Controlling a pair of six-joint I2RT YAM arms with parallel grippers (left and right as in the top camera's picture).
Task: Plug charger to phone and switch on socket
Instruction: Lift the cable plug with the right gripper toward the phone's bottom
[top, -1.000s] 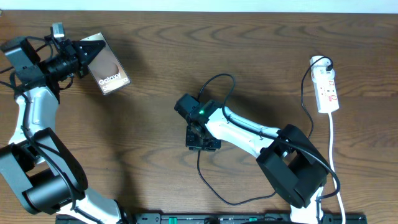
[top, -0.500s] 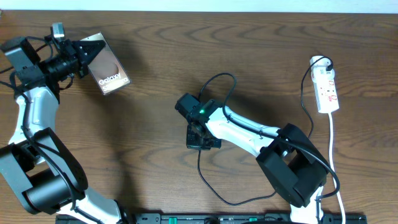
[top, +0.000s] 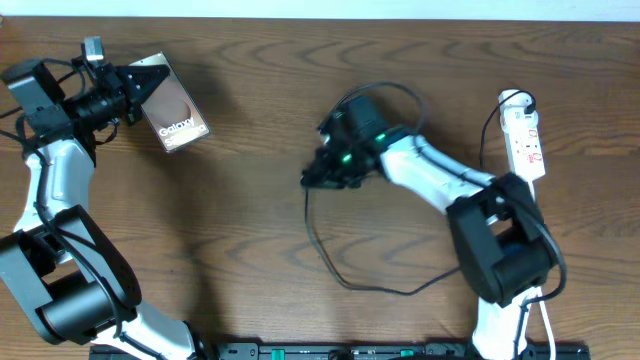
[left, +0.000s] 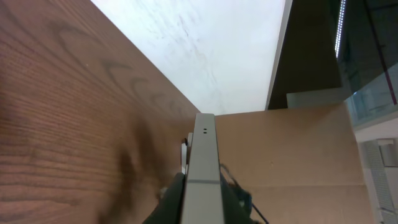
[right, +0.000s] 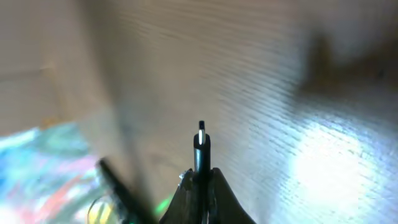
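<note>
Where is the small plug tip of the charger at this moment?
In the right wrist view the plug tip sticks out of the right gripper, which the overhead view shows near the middle of the table, left of the socket.

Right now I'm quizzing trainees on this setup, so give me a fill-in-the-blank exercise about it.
The left pincer holds the ___.
The right pincer grips the ___'s tip.
The socket lies nearer the ___ arm.
Missing: phone; charger; right.
</note>
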